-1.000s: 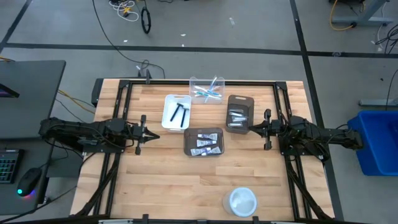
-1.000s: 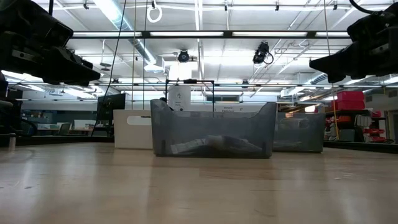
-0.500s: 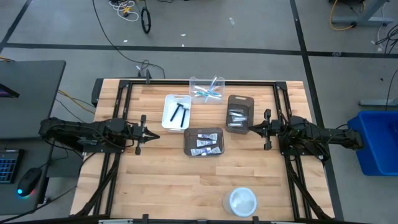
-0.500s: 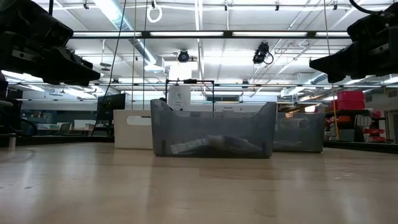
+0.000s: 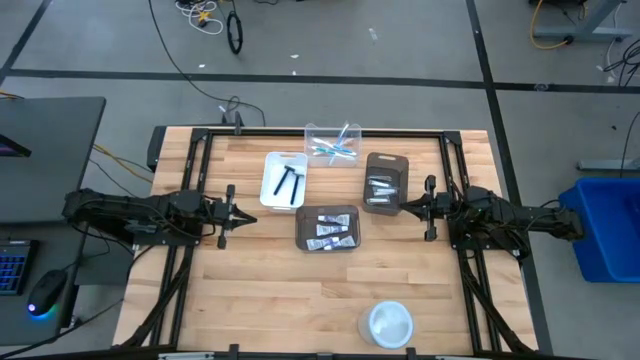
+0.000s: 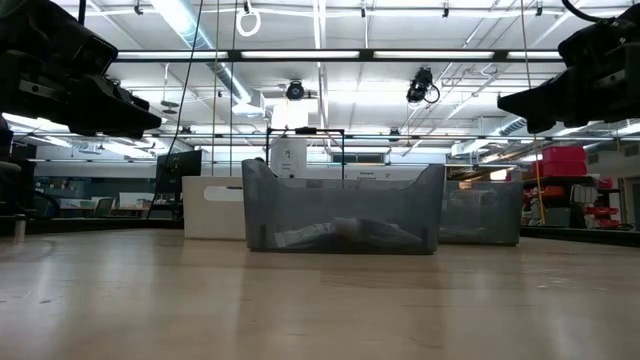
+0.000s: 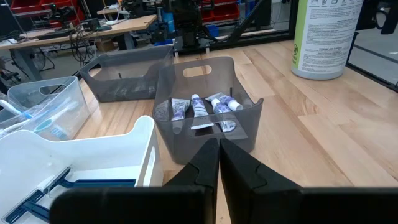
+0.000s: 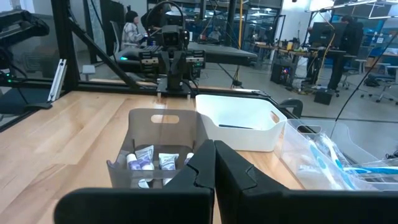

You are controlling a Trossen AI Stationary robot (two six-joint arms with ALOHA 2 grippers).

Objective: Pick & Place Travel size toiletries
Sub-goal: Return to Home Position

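Observation:
The travel size toiletries lie sorted in bins at mid-table. Small tubes fill the dark grey bin (image 5: pixel 327 228) (image 7: pixel 205 115) (image 8: pixel 160 157) and a second grey bin (image 5: pixel 385 182). Black razors (image 5: pixel 291 184) lie in the white bin (image 5: pixel 272 190), and toothbrushes (image 5: pixel 334 148) in the clear bin (image 5: pixel 322 133). My left gripper (image 5: pixel 243 214) (image 7: pixel 219 149) hovers shut left of the bins, pointing at them. My right gripper (image 5: pixel 404 207) (image 8: pixel 214 152) hovers shut right of them, facing my left one. Neither holds anything.
A round white container (image 5: pixel 389 323) (image 7: pixel 324 36) stands near the table's front edge, right of centre. Bare wood lies between it and the bins. In the low view the grey bin (image 6: pixel 340 205) fills the middle. A person (image 8: pixel 132 25) sits in the room beyond.

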